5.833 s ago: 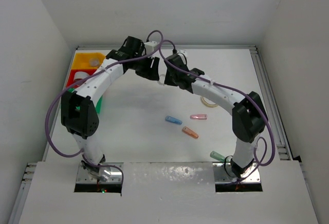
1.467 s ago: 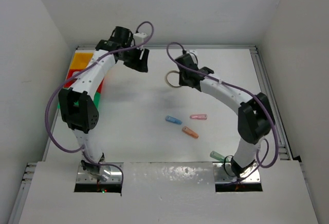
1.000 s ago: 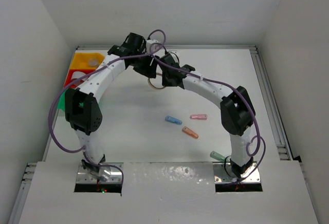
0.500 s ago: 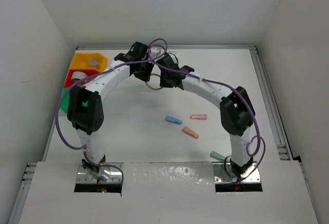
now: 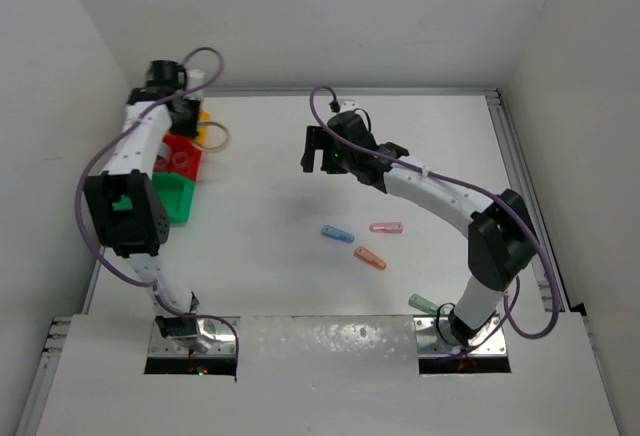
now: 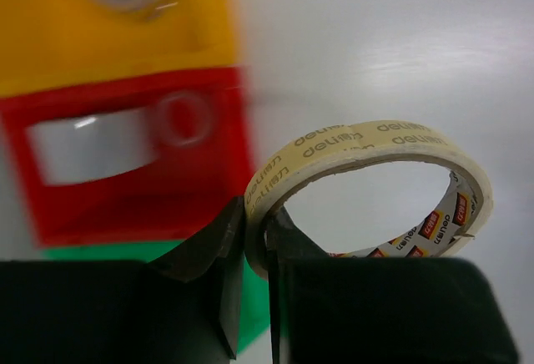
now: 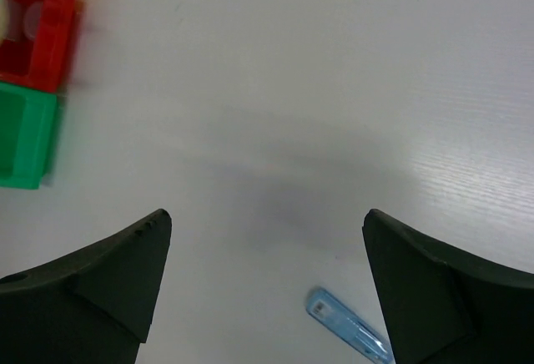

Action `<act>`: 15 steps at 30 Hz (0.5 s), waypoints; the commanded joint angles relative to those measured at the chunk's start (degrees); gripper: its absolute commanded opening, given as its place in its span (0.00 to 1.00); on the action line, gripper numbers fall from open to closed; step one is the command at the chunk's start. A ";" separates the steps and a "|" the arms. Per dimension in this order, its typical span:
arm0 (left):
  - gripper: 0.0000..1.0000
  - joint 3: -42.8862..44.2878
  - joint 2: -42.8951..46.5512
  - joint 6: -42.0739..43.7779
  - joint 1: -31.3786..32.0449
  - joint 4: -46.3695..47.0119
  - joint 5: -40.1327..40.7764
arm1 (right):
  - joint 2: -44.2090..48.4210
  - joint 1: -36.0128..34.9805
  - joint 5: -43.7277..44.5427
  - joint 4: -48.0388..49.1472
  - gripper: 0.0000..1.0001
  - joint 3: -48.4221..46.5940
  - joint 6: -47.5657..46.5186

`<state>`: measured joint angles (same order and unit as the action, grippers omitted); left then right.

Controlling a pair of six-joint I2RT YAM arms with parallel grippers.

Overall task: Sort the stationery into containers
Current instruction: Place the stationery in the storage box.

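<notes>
My left gripper (image 6: 257,235) is shut on the edge of a beige tape ring (image 6: 367,143), which hangs in the air just right of the containers. In the top view this gripper (image 5: 192,124) and the ring (image 5: 227,137) are beside the red bin (image 5: 183,156). The yellow bin (image 6: 108,30), the red bin (image 6: 125,205) and the green bin (image 5: 175,196) stand in a row. A pale tape ring (image 6: 92,151) lies in the red bin. My right gripper (image 5: 315,151) hangs open and empty over the table, with a blue capsule (image 7: 346,326) below it.
Blue (image 5: 337,233), pink (image 5: 386,227) and orange (image 5: 369,258) capsules lie mid-table, and a green one (image 5: 424,304) lies by the right arm's base. The left wall stands close behind the bins. The bins also show at the left edge of the right wrist view (image 7: 29,34).
The right gripper has let go of the tape ring and opened, staying about where it was. The left gripper closed on the ring and swung it left to the bins.
</notes>
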<state>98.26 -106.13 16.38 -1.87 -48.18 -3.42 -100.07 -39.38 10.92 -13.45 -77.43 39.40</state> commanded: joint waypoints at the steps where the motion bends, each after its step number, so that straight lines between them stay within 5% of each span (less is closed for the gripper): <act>1: 0.00 -0.34 3.56 5.68 -10.23 2.03 6.14 | 2.43 0.88 0.77 -0.25 0.94 3.59 -2.40; 15: 0.00 0.80 -6.90 6.64 -17.64 9.77 11.95 | 2.60 1.93 1.47 -3.25 0.94 6.15 -2.75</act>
<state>98.00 -112.77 22.24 -18.52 -41.56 6.04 -98.45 -37.76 11.44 -16.99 -71.81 37.26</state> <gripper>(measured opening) 0.109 0.941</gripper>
